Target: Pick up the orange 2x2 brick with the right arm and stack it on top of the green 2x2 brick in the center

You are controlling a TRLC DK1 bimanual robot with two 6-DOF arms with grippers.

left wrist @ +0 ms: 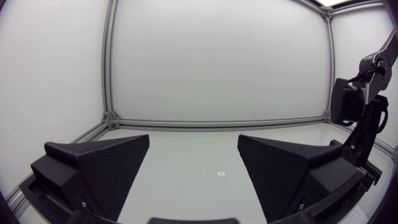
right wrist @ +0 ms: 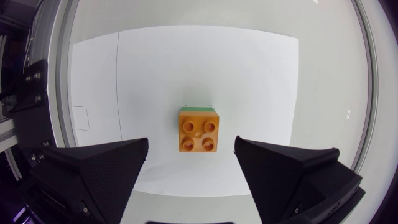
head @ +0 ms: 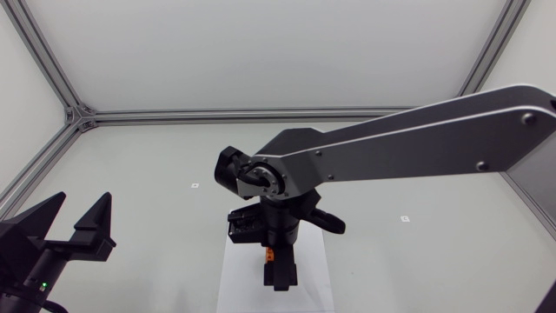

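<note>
Two bricks stand stacked on a white sheet (right wrist: 249,74). The orange 2x2 brick (right wrist: 198,129) is on top with its four studs up. Only a thin strip of the green 2x2 brick (right wrist: 199,109) shows under its far edge.

In the head view the sheet lies at about 6 o'clock from the middle of the table (head: 156,217). The right arm (head: 417,139) comes in from 3 o'clock and bends down over the sheet, hiding all but a speck of orange. The right gripper (head: 278,271) hangs straight above the stack. In its wrist view the jaws are spread wide and released. The orange brick sits in the gap just ahead of them, touched by neither finger.

The left gripper (head: 82,202) is at about 8 o'clock, well apart from the sheet. Its jaws are also released, with nothing between them. Its wrist view looks across the bare tabletop and shows the right arm standing off beside one finger.

Two small markers (head: 195,185) (head: 404,217) lie on the table at roughly 10 and 4 o'clock from the middle.
</note>
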